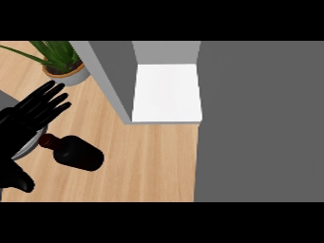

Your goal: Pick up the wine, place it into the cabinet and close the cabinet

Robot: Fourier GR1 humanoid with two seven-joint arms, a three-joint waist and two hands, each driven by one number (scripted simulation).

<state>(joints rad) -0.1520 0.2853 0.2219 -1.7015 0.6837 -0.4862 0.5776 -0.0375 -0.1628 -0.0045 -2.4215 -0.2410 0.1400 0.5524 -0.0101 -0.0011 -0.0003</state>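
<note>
Wine bottle (76,152): dark, standing upright on the wooden surface (150,161). Left robot hand (42,105): fingers straight and close together, holding nothing, beside the bottle's neck. Cabinet (166,92): open, white interior.

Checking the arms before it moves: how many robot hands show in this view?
1. The left hand shows at the view's left, fingers straight, beside the wine bottle standing on the counter. The right hand is out of view.

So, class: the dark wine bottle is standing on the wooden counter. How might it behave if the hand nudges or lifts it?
The wine bottle stands upright, so it would probably tip over if nudged. Its dark, glossy surface suggests glass: likely rigid, slippery and breakable. The narrow neck beside the left hand may offer an easier hold.
</note>
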